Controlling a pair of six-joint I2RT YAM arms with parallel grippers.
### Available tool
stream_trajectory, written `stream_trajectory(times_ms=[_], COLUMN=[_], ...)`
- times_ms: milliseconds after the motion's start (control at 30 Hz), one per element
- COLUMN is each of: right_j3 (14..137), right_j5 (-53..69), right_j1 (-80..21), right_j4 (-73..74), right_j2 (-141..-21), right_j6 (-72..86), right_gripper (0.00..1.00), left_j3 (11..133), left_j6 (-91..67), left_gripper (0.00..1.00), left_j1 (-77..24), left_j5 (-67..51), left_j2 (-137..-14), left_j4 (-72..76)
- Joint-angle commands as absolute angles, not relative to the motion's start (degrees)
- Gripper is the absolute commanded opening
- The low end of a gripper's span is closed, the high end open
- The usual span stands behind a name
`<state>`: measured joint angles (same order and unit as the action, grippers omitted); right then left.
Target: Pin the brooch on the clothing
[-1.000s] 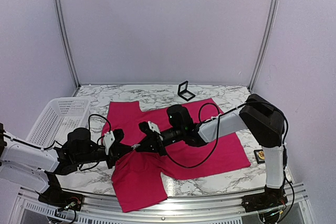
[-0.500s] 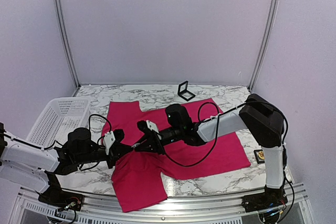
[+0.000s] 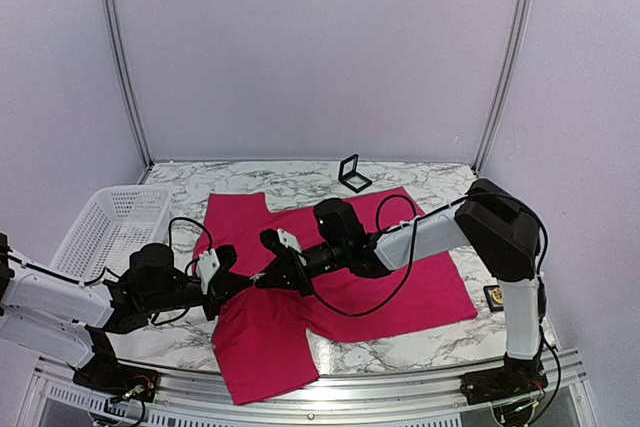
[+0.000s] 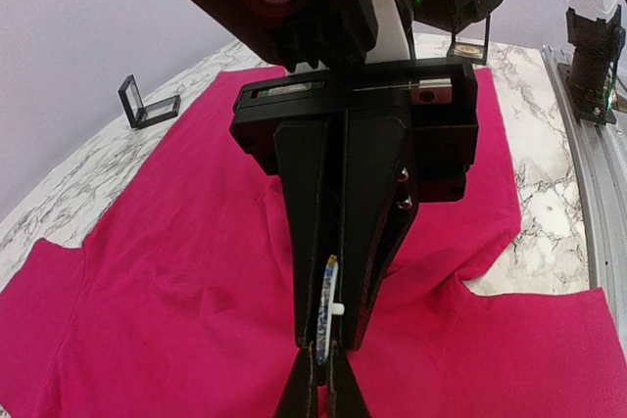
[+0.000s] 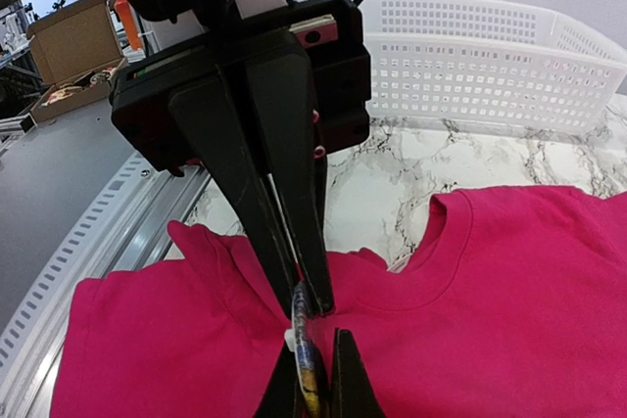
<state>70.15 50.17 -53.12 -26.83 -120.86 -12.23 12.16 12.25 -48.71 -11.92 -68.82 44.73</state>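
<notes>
The magenta-pink T-shirt (image 3: 425, 287) lies spread on the marble table; it also shows in the left wrist view (image 4: 176, 271) and the right wrist view (image 5: 509, 291). My two grippers meet tip to tip over its front left part. My left gripper (image 3: 240, 282) (image 4: 321, 367) is shut on a raised fold of the shirt. My right gripper (image 3: 263, 276) (image 5: 315, 342) is shut on the brooch (image 5: 308, 364), a thin blue and yellow disc seen edge-on with a white stud (image 4: 328, 291). The brooch rests against the pinched fold.
A white mesh basket (image 3: 110, 222) (image 5: 470, 56) stands at the left. A small open black box (image 3: 352, 173) (image 4: 147, 105) sits at the back. A small dark holder (image 3: 495, 295) lies at the right edge. A metal rail (image 3: 400, 387) runs along the front.
My right gripper has edged a little to the left with the brooch, closer onto the left gripper's tips. The left arm has stayed put.
</notes>
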Motion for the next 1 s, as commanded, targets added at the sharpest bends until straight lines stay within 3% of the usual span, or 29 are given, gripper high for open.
stream_trajectory(times_ms=[0,667,967], right_j3=[69.26,66.62,66.19], right_j5=[48.94,48.68,46.17], right_j1=[-51.51,-51.50,-51.01], right_j4=[-32.97,-29.95,-24.75], right_j2=[-120.24,-117.05,-113.57], right_j6=[-6.86,-9.85,-13.04], right_gripper=[0.03,0.29,0.31], left_j3=[12.65,12.30,12.39], left_j6=[13.27,13.71,18.13], left_gripper=[0.00,0.00,0.00], left_j1=[-49.72,-49.74,-51.27], left_j5=[-14.81,-12.30,-3.41], left_j2=[-67.88,-68.21,-71.51], left_j4=[46.76,46.68,45.56])
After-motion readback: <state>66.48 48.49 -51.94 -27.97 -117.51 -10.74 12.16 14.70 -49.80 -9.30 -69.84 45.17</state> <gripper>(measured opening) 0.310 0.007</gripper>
